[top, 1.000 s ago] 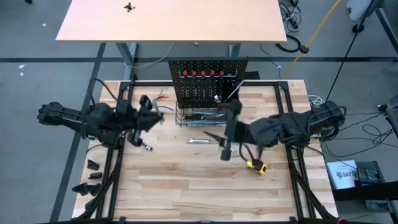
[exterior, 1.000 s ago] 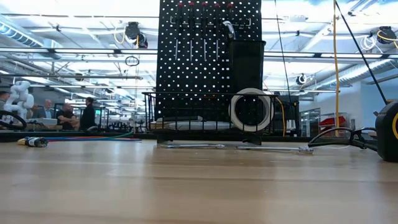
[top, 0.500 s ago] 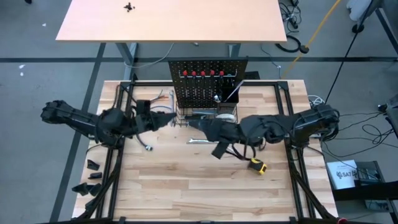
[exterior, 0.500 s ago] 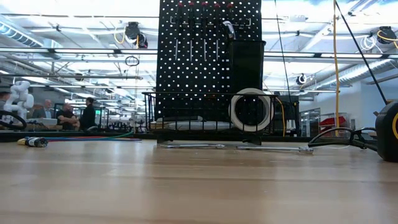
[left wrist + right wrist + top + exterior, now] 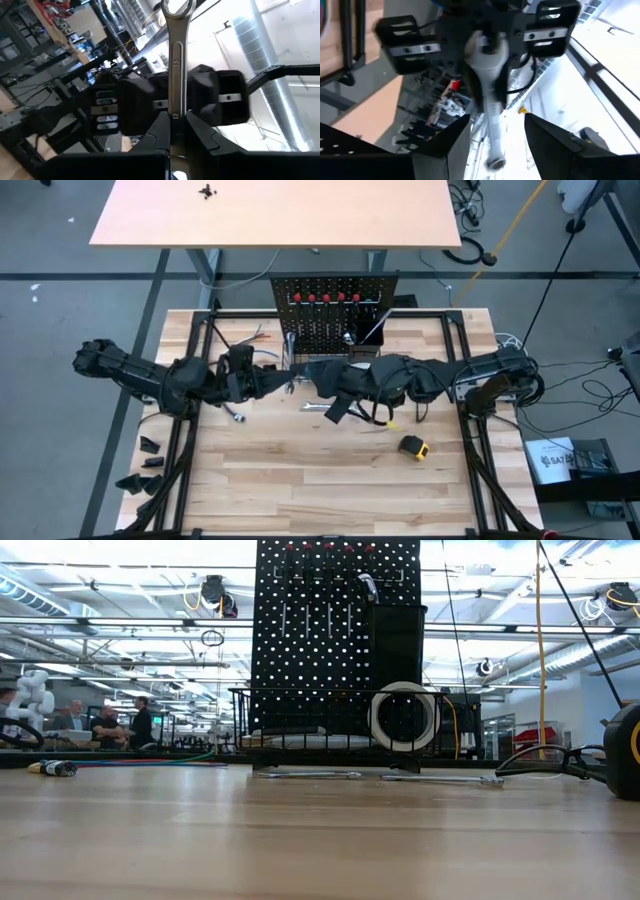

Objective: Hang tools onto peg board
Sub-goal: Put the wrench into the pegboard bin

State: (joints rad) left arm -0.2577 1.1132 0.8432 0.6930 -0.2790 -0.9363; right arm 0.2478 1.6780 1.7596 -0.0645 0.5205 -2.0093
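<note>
Left hand (image 5: 177,131) is clamped on a silver wrench (image 5: 176,60), its long axis running across the line to the right hand (image 5: 492,137), which faces it with fingers parted around the free end (not yet gripping), just in front of the peg board (image 5: 335,320).

Counting two claws, one peg board (image 5: 335,310), one held wrench (image 5: 176,60), one tape measure (image 5: 412,447), one tape roll (image 5: 403,717).
</note>
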